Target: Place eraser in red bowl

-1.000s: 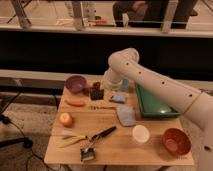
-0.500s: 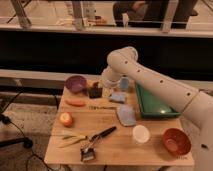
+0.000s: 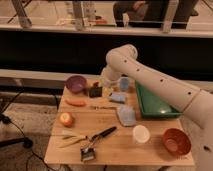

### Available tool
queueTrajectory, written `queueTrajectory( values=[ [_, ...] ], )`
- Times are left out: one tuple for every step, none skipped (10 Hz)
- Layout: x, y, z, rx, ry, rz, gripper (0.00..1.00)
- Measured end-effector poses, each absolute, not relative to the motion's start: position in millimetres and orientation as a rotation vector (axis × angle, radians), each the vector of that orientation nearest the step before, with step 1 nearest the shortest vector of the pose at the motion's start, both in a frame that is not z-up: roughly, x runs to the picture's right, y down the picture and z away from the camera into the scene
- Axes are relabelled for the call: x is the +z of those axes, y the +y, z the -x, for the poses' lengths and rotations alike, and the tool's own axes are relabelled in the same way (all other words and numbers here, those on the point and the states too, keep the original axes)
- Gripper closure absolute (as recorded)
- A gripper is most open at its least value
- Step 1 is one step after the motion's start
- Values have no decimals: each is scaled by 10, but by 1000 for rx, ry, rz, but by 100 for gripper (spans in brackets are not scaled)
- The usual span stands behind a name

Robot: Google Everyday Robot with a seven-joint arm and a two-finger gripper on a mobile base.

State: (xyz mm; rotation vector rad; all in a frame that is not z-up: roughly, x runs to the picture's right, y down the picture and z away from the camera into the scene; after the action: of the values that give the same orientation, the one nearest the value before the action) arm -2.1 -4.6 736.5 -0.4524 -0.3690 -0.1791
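The gripper (image 3: pixel 101 86) hung high over the far left part of the wooden table (image 3: pixel 112 147), right at the eraser (image 3: pixel 95 91), which stood beside the purple bowl (image 3: pixel 76 83). If the claw was spread or pinching the block, I cannot tell. The red bowl (image 3: pixel 176 142) sat well apart, at the near right corner, next to the white cup (image 3: pixel 140 133)
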Motion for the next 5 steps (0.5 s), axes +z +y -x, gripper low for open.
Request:
queueTrajectory(
  values=[
    [7291,-16,-43,-164,-358,447,49],
    [7185,45,-156,-139,-343,439,38],
    [7086,120,-299,-115,-325,432,28],
    [6993,204,-473,-87,-304,427,21],
    [6957,235,-566,-72,-294,424,20]
  ],
)
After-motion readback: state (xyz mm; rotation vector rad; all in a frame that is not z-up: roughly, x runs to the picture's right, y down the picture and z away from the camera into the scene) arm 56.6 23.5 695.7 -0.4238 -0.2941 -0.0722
